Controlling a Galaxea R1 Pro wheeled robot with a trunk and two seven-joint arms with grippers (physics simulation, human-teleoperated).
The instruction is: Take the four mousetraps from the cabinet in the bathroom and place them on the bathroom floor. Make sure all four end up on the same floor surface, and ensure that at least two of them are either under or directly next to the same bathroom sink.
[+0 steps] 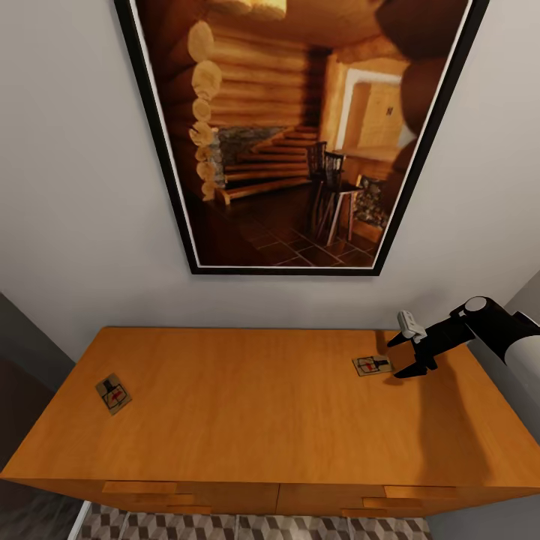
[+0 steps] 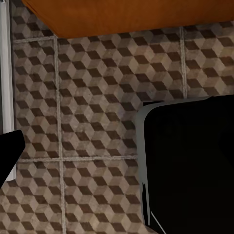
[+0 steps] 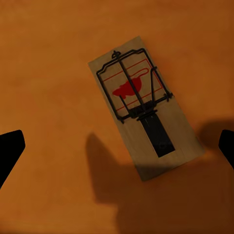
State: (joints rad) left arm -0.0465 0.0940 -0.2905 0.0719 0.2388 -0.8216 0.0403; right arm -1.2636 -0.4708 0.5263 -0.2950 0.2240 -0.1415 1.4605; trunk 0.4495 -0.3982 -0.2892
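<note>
Two mousetraps lie on the orange-brown cabinet [image 1: 262, 405]: one mousetrap [image 1: 113, 393] near its left end, another mousetrap [image 1: 372, 366] toward the back right. My right gripper [image 1: 397, 357] hovers open just right of and above that second trap. In the right wrist view the trap [image 3: 144, 109] lies flat between the spread fingers of the gripper [image 3: 118, 148], untouched. My left gripper [image 2: 117, 151] hangs low and open over the cube-patterned bathroom floor [image 2: 87, 122], beside the cabinet's edge [image 2: 126, 14]. The sink is out of view.
A large framed picture [image 1: 292, 135] of a log-cabin interior hangs on the wall behind the cabinet. My dark base [image 2: 190, 165] sits on the tiles close to the cabinet front. A strip of patterned floor [image 1: 262, 527] shows below the drawers.
</note>
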